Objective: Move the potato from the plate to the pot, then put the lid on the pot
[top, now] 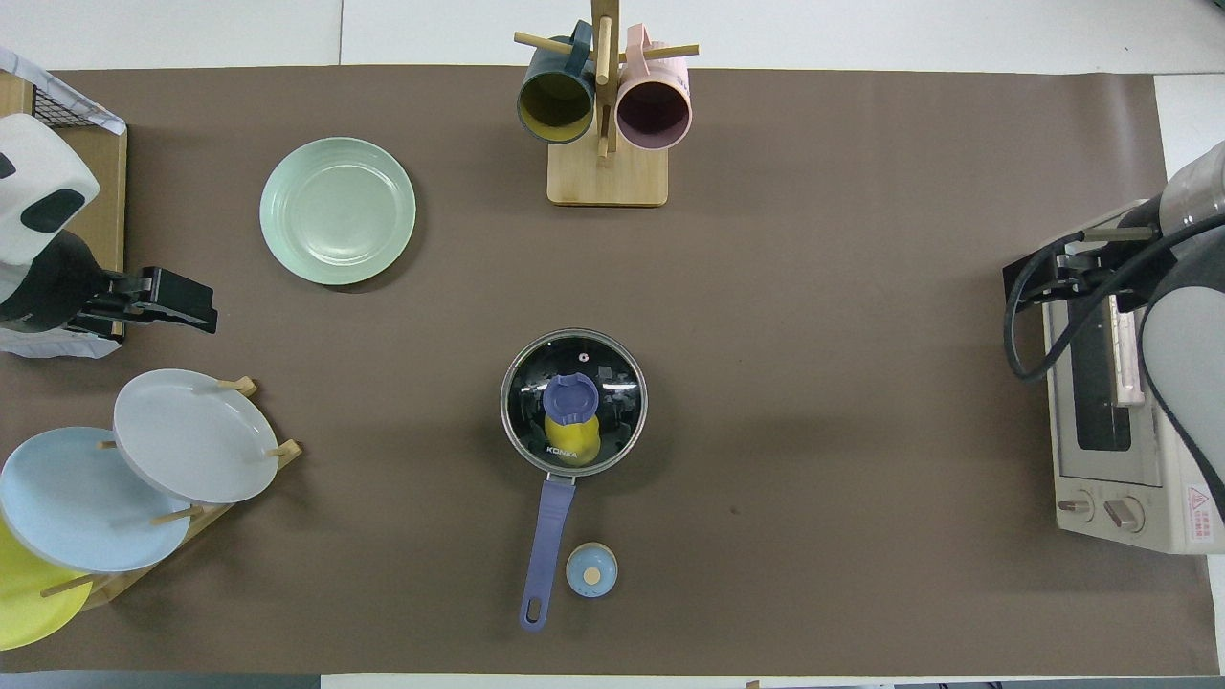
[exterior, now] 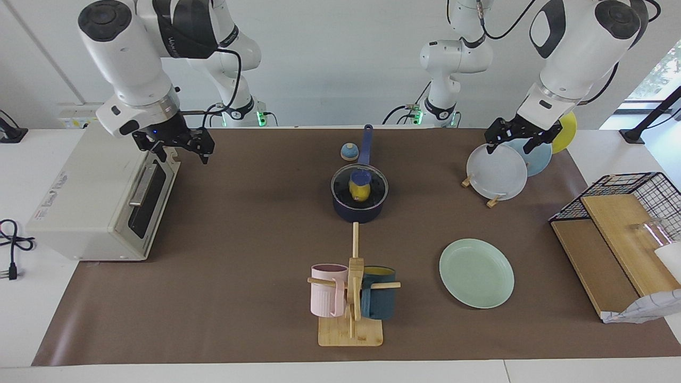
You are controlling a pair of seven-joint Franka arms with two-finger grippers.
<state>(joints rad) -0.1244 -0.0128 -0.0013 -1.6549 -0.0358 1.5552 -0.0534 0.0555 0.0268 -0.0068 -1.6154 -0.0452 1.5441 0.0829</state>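
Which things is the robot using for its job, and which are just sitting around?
For the job: potato, pot, glass lid, mint-green plate.

Just lying about: toaster oven, mug tree, pink mug, teal mug, plate rack, bell.

A brown mat (exterior: 239,239) covers the white worktop. A white toaster oven (exterior: 101,199) stands at the edge at the right arm's end. A wooden mug tree (exterior: 351,303) at the mid edge farthest from the robots carries a pink mug (exterior: 327,290) and a dark teal mug (exterior: 379,299). A wooden plate rack (top: 182,517) at the left arm's near corner holds a greyish-white plate (exterior: 496,171), a light blue plate (top: 81,498) and a yellow plate (top: 24,593). A small blue-and-tan bell (exterior: 349,152) sits near the mid near edge. A black wire basket (exterior: 633,191) with wooden boards (exterior: 612,250) occupies the left arm's end.
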